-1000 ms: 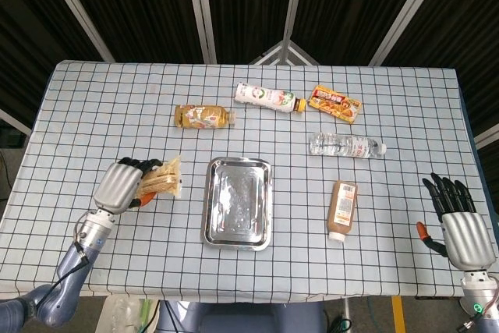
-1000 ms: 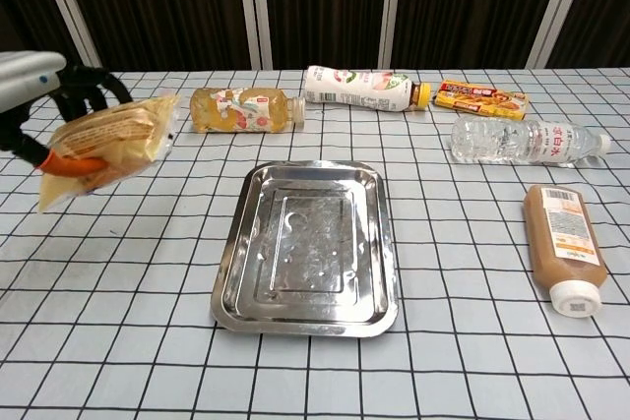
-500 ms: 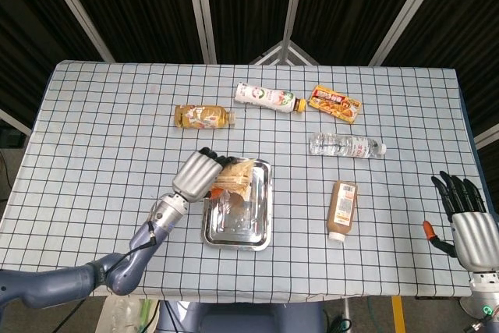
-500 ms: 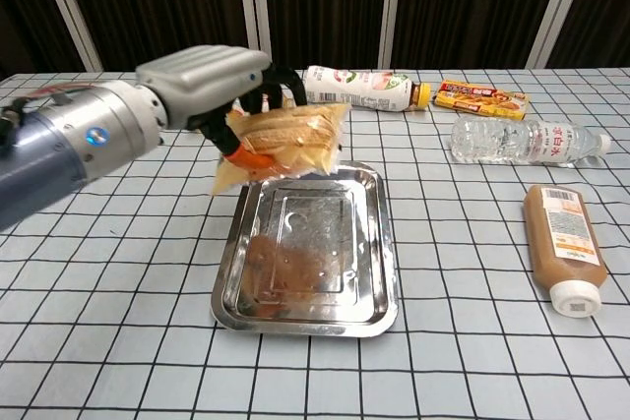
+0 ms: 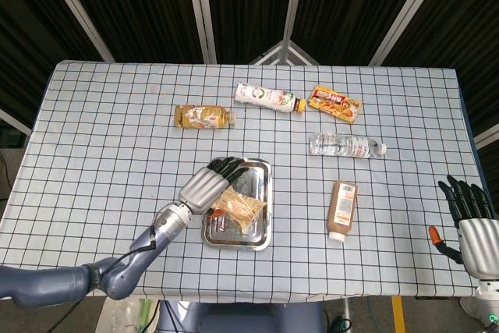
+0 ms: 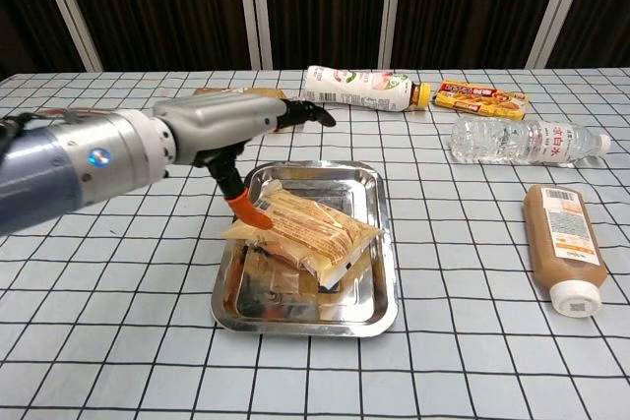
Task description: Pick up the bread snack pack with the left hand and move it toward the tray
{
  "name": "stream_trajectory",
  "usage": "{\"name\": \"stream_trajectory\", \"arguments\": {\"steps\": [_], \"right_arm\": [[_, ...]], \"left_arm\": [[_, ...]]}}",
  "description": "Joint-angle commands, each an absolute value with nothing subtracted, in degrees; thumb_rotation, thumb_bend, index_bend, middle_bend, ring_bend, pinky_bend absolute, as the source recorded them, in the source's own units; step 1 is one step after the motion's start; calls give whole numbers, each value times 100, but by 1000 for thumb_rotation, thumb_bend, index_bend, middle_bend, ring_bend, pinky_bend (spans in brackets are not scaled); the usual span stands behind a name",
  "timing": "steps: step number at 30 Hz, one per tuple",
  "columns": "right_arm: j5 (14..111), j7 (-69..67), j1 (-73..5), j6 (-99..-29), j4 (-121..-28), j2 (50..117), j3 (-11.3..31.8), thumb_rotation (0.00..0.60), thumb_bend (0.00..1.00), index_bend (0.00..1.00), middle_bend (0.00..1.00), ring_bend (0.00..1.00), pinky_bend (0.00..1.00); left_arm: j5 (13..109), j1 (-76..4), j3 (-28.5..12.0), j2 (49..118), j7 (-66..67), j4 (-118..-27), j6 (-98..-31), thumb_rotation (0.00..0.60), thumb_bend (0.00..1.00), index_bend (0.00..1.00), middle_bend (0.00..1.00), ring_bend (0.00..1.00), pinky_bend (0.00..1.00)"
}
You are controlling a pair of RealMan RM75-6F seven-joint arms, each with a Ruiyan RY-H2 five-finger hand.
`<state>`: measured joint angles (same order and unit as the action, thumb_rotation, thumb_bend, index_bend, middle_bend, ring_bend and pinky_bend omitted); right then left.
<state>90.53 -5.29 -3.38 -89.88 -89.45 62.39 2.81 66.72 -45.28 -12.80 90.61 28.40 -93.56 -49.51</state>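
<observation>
The bread snack pack (image 5: 238,207) (image 6: 310,228), clear wrap over tan bread, lies slanted inside the steel tray (image 5: 263,168) (image 6: 390,287). My left hand (image 5: 207,187) (image 6: 221,130) hovers over the tray's left side with its fingers stretched out above the pack. Only the orange thumb tip touches the pack's left end, and nothing is gripped. In the head view my right hand (image 5: 472,228) stands at the table's right front edge, fingers spread and holding nothing.
Behind the tray lie a yellow tea bottle (image 5: 204,117), a white bottle (image 5: 267,97) (image 6: 359,88) and an orange snack packet (image 5: 335,104) (image 6: 480,98). A water bottle (image 5: 347,145) (image 6: 527,142) and a brown bottle (image 5: 342,208) (image 6: 563,246) lie right of the tray.
My left hand carried the bread pack from the table's left side to over the tray, then spread its fingers. The pack now lies in the tray. The right hand rose slightly.
</observation>
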Motion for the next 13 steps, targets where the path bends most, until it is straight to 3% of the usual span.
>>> {"name": "stream_trajectory", "arguments": {"steps": [1, 5, 8, 11, 13], "right_arm": [[9090, -521, -320, -9021, -8963, 6228, 267, 600, 426, 0, 0, 0, 0], [9172, -462, -295, -9062, -8992, 6225, 229, 600, 426, 0, 0, 0, 0], [9188, -352, -300, -9049, -9014, 6256, 225, 600, 426, 0, 0, 0, 0], [9205, -185, -327, -8959, -9036, 6315, 193, 600, 426, 0, 0, 0, 0], [9226, -80, -340, -8922, -9059, 6352, 176, 600, 427, 0, 0, 0, 0]], "left_arm": [[7310, -3629, -696, 7663, 2527, -10669, -5866, 600, 90, 0, 0, 0, 109], [8385, -2269, 384, 6675, 2254, -11199, -7433, 600, 74, 0, 0, 0, 75], [9165, -1169, 1158, 6488, 1654, -10783, -8727, 600, 71, 0, 0, 0, 39], [9459, -626, 1347, 6571, 1357, -10172, -9400, 600, 70, 0, 0, 0, 21], [9616, -564, 1253, 6541, 1286, -10003, -9614, 600, 70, 0, 0, 0, 21]]}}
